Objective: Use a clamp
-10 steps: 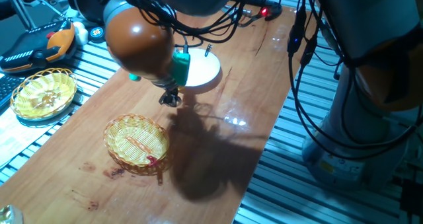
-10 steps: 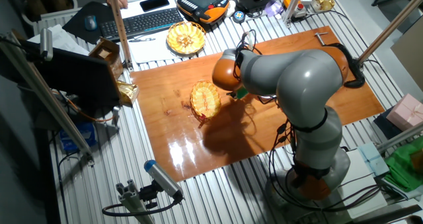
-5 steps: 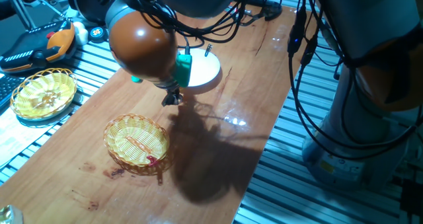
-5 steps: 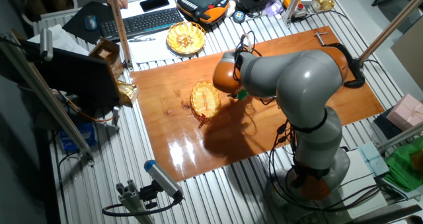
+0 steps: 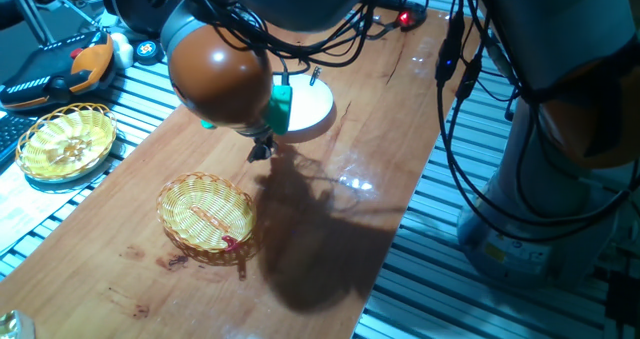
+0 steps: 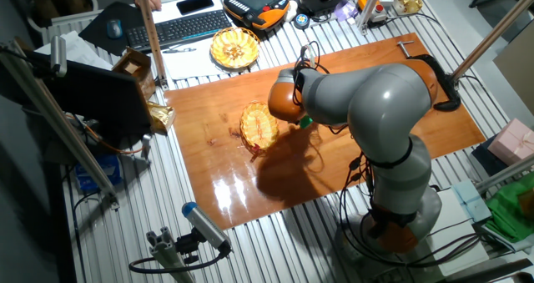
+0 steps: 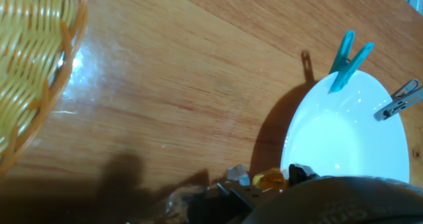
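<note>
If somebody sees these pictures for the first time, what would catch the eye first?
Probably the big orange and grey robot arm bent low over the wooden table. Next, the white bowl with a blue clip and a grey clip on its rim, beside the gripper. A yellow wicker basket stands nearby.

No readable text, labels, brands or numbers in any view. The keyboard (image 6: pixel 179 26) and phone (image 6: pixel 198 3) at upper left of the other fixed view are too small to read.
</note>
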`<state>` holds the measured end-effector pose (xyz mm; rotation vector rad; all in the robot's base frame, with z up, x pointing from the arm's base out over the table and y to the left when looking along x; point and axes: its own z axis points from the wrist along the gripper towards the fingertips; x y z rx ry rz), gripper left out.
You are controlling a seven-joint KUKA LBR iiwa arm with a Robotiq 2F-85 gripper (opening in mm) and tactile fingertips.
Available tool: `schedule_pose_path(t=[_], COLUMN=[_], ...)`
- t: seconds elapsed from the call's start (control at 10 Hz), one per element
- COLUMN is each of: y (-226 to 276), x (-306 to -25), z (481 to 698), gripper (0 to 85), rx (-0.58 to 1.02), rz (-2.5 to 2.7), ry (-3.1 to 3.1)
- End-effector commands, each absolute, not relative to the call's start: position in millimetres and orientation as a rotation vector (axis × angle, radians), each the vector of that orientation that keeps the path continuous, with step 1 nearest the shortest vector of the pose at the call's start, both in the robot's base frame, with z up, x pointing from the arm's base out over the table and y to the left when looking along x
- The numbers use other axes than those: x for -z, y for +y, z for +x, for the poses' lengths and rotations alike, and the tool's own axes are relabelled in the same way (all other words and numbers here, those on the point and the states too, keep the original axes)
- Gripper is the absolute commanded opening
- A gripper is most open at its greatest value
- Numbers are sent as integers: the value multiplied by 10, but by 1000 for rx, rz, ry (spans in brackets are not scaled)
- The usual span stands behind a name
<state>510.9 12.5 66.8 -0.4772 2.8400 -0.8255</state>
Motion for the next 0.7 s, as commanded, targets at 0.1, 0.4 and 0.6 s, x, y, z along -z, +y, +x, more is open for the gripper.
schedule_pose_path(t=[0.1,0.4,0.6], y=[120,91,70], x=[-676,-713,-727], z=[5112,5140,5165], gripper=[347,273,177], rx=[834,838,847], rz=[-478,-500,-527], ry=[2832,2824,2811])
